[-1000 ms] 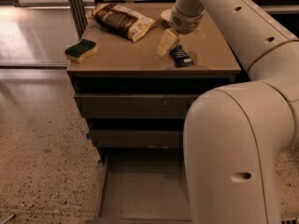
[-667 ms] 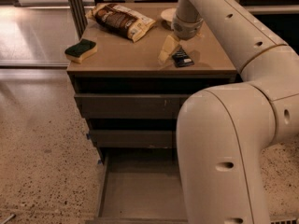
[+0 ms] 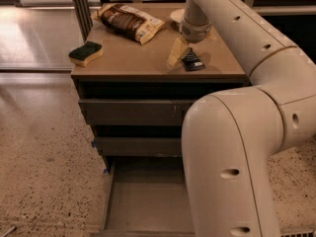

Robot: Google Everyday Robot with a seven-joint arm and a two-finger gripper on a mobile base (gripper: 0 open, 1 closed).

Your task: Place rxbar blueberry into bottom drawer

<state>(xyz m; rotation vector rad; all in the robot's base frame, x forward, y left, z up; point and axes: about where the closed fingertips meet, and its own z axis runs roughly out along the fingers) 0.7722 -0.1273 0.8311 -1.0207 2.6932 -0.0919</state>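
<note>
The rxbar blueberry, a small dark navy bar, lies flat on the cabinet top near its front right. My gripper hangs right over it, open, with one pale finger down at the bar's left side; the other finger is hidden behind the wrist. The bar rests on the surface and is not lifted. Below, the bottom drawer is pulled out, showing a bare grey floor, and my arm's big lower link covers its right part.
A brown-and-white snack bag lies at the back of the cabinet top. A green-and-yellow sponge sits at its left edge. The two upper drawers are closed. Speckled floor lies to the left.
My gripper has come down a little closer to the bar, and the arm's lower link has swung left across the view. The bar, bag and sponge have not moved.
</note>
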